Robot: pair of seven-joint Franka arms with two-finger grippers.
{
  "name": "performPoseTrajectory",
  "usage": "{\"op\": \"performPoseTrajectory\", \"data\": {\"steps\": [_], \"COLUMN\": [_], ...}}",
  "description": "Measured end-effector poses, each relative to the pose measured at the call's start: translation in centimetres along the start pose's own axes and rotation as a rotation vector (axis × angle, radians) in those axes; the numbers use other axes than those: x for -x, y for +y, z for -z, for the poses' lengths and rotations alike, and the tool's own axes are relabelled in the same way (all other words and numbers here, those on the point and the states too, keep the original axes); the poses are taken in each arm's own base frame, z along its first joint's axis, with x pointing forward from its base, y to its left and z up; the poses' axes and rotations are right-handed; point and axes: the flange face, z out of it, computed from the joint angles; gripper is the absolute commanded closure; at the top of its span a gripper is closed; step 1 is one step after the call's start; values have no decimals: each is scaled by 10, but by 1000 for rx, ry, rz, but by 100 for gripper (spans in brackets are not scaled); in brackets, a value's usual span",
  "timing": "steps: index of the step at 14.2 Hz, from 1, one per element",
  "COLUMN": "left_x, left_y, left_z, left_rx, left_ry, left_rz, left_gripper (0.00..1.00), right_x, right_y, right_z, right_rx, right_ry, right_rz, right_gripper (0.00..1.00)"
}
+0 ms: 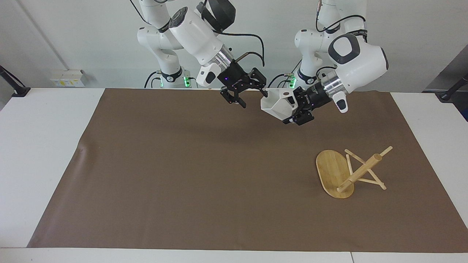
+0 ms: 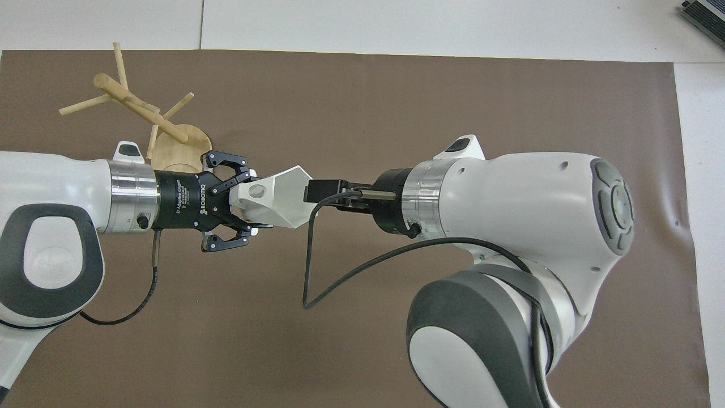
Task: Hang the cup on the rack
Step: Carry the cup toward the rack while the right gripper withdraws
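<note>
While brown mat (image 1: 182, 164) covers white table (image 1: 36, 146) (pale wall above), left gripper (image 1: 292, 109) clamps cup (image 1: 276, 104) midair; right gripper (image 1: 244, 91) splayed loose beside; rack (image 1: 347, 171) upright, left arm's end.

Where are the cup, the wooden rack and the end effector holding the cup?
cup (image 1: 275, 104): facing view, on its faceted side wall.
rack (image 1: 331, 171): facing view, on its flat oval base.
left end effector (image 2: 241, 205): overhead view, between its fingertips at the cup's handle.

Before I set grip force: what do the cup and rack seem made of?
The cup, held by the left gripper: matte white, sharp flat facets, probably printed plastic, possibly ceramic. The rack: light bamboo or wood, visible grain, smooth finish.
</note>
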Motion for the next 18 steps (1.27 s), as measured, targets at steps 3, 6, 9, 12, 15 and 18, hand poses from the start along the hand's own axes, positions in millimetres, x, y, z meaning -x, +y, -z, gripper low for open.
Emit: {"op": "performPoseTrajectory", "data": {"steps": [3,6,9,12,15,18], "left_x": [-27,-56,-76,-82,-89,-93], "left_y": [5,8,8,13,19,23], "left_z": [14,16,14,16,14,14], "left_rx": [20,96,171,256,321,360], "left_ry": [92,149,173,179,178,170], "left_rz": [4,82,204,315,417,500], "left_gripper": [100,100,100,100,100,100], "right_x": [0,-2,-13,-38,-55,-67], "right_y": [0,2,13,43,66,88], "right_z": [0,1,8,26,40,51], "right_rx": [0,0,6,66,148,287], "right_ry": [0,2,21,77,124,152], "right_rz": [0,-3,-23,-11,32,109], "right_gripper": [0,0,0,0,0,0]}}
